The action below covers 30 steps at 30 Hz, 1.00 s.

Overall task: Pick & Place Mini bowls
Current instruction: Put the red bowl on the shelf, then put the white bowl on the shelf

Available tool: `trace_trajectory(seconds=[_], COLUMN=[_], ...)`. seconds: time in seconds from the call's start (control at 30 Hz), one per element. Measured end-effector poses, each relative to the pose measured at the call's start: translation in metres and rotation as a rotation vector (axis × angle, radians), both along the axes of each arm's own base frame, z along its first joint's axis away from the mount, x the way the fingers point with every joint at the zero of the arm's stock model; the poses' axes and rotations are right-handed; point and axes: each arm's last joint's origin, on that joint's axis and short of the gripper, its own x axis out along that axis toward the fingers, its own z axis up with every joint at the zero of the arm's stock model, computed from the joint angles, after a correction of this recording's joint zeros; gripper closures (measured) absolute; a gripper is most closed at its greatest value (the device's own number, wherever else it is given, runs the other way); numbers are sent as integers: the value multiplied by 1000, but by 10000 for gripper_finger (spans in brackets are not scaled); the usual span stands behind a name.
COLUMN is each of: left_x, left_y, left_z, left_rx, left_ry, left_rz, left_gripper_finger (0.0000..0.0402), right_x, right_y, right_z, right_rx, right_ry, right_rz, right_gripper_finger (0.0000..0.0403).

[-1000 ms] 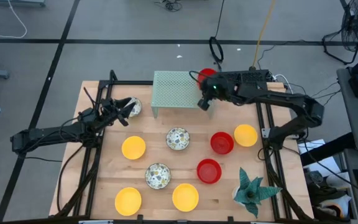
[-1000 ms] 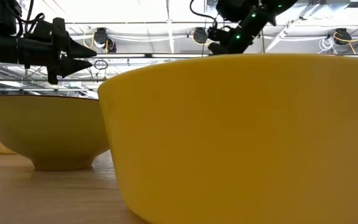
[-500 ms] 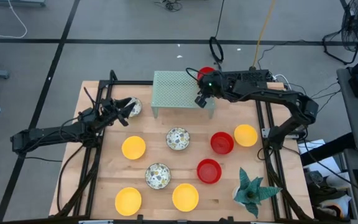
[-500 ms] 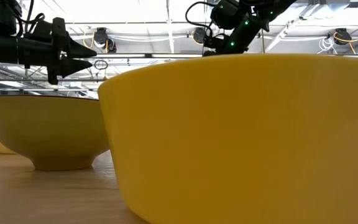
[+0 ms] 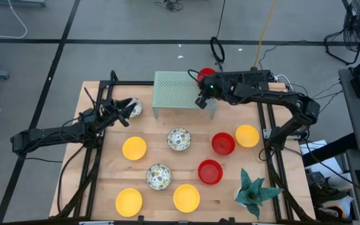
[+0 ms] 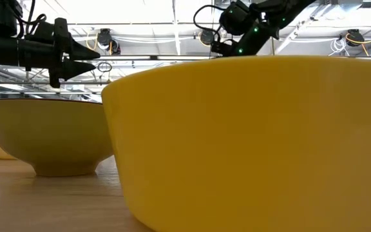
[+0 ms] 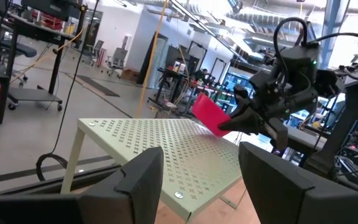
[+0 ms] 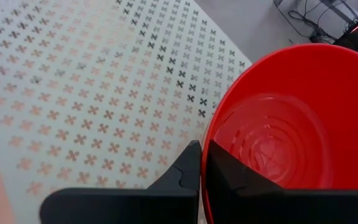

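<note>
At upper centre of the high view, the right gripper (image 5: 202, 100), pinching a red mini bowl (image 8: 272, 143) by its rim, had carried it over the perforated rack (image 5: 179, 87), ready for placing, while the left gripper (image 5: 128, 107) waited spread.

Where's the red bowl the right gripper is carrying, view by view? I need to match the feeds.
High view: red bowl at the green rack's far right corner, held by the right gripper.
Low view: not visible; yellow bowls block it.
Left wrist view: tilted, above the rack's far edge.
Right wrist view: fills the right side, rim pinched.
Shared landmark: the rack.
</note>
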Motion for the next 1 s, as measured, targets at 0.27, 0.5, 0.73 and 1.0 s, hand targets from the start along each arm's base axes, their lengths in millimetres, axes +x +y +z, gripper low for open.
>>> trace_trajectory(seconds=[0.27,0.5,0.73,1.0], left_x=[0,0,0,0], left_y=[0,0,0,0], left_z=[0,0,0,0], left_rx=[0,0,0,17], left_ry=[0,0,1,14], left_rz=[0,0,0,1], left_gripper_finger=[188,188,188,188], right_x=[-1,0,4,-20], right_y=[0,0,-1,16], right_z=[-3,-2,5,50], right_rx=[0,-4,-65,-123], right_ry=[-1,-4,-61,-180], right_rz=[0,2,26,44], right_gripper_finger=[398,365,295,250])
